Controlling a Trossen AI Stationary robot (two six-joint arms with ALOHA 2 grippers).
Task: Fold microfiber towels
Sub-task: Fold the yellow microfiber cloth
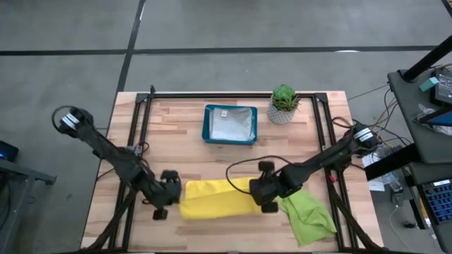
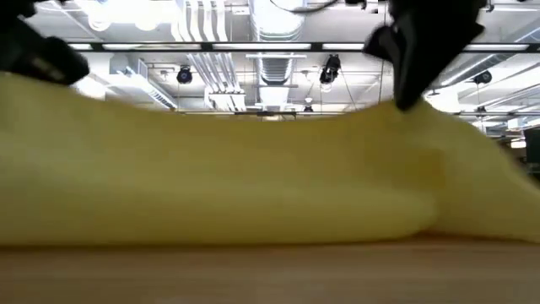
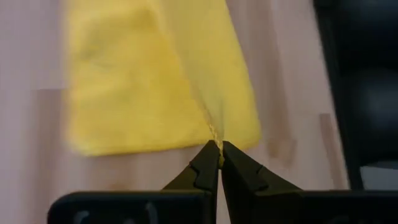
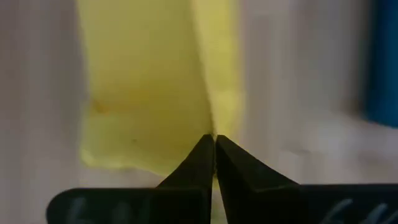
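Note:
A yellow microfiber towel [image 1: 215,199] lies near the table's front edge, between my two grippers; in the low view the towel [image 2: 253,186] fills the picture, its lower part on the wood. My left gripper [image 1: 171,192] is shut on its left end, my right gripper [image 1: 260,192] on its right end. A lime green towel [image 1: 307,214] lies crumpled on the table at the front right. A pale towel [image 1: 232,124] rests in the teal tray [image 1: 207,127]. My left gripper pinches a raised ridge of the yellow towel's edge [image 3: 214,132] between its two fingertips, slanting down from the table's left. The cloth rises to the fingers in a peak; the rest lies on the table. My right gripper pinches the towel's edge [image 4: 212,127] between its fingertips, slanting down from the right. The cloth is drawn up into a ridge there, its body on the table.
A small potted plant [image 1: 284,104] stands at the back right beside the tray. A black frame [image 1: 233,94] runs along the table's far and side edges. Bare wood lies between the tray and the yellow towel.

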